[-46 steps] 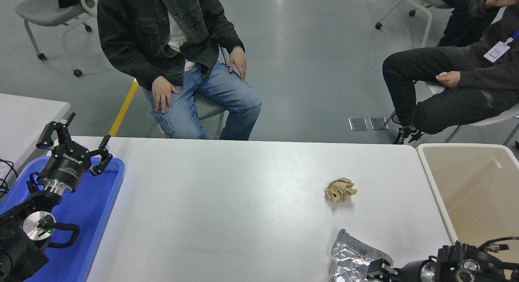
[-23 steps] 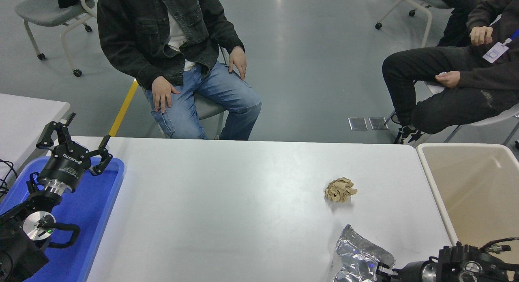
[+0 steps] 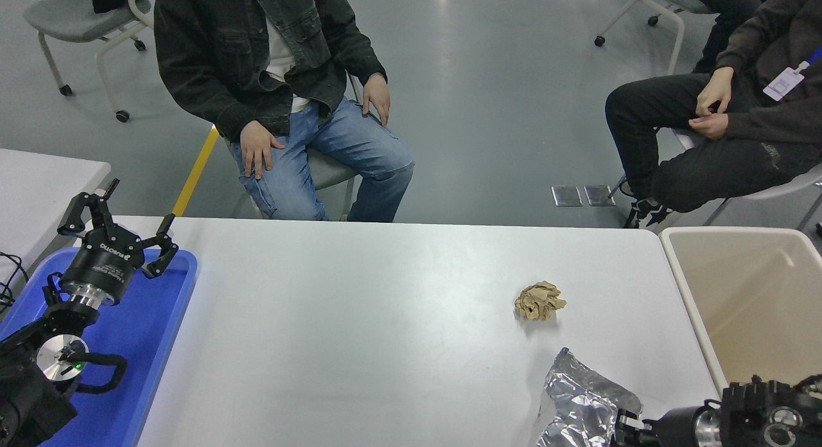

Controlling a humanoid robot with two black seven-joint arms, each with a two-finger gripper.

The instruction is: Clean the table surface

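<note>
The white-grey table surface [image 3: 385, 318] fills the middle of the view. A crumpled brown paper ball [image 3: 539, 300] lies on it right of centre. A crinkled silver foil wrapper [image 3: 581, 402] stands up at the table's front right edge. My right gripper [image 3: 628, 428] comes in from the bottom right corner and is shut on the wrapper's lower right side; its fingertips are mostly hidden by the foil. My left gripper [image 3: 117, 232] is parked at the lower left over the blue tray [image 3: 151, 331], fingers spread open and empty.
A beige rectangular bin [image 3: 751, 306] stands just off the table's right edge. A person in a dark jacket and jeans [image 3: 282, 81] sits at the far side. Another seated person in black [image 3: 719, 126] is at the upper right.
My right gripper has moved right with the foil wrapper, which has shifted right and risen a little. The person at the upper right has lowered a hand to their lap.
</note>
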